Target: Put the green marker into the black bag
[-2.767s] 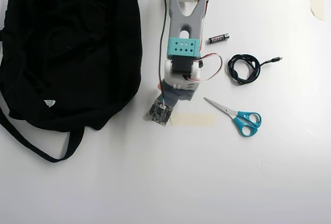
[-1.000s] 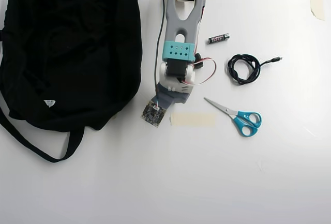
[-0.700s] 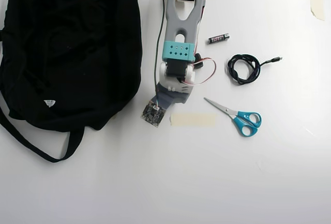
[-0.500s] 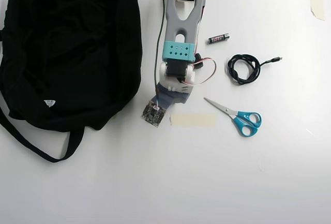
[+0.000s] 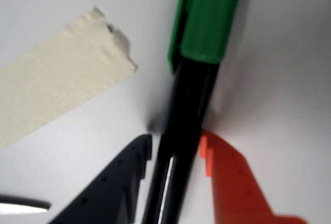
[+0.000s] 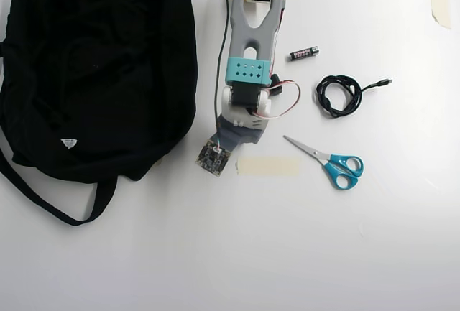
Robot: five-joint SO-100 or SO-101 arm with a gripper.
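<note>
— So where is the green marker (image 5: 194, 94)?
— Wrist view: its dark barrel runs from bottom centre up to the green cap at top centre, lying between the hand's (image 5: 176, 149) two fingers, dark one left, orange one right. Both tips sit against the barrel, so I'd judge the hand closed on it.
— And the overhead view?
— The arm hides the marker there. The black bag (image 6: 93, 67) fills the upper left of the frame, just left of the arm.
— What's nearby?
— A masking tape strip (image 5: 57, 84) beside the marker on the white surface (image 6: 287, 253); right of the arm, scissors (image 6: 332, 162), a coiled cable (image 6: 339, 95), a battery (image 6: 304, 53).
</note>
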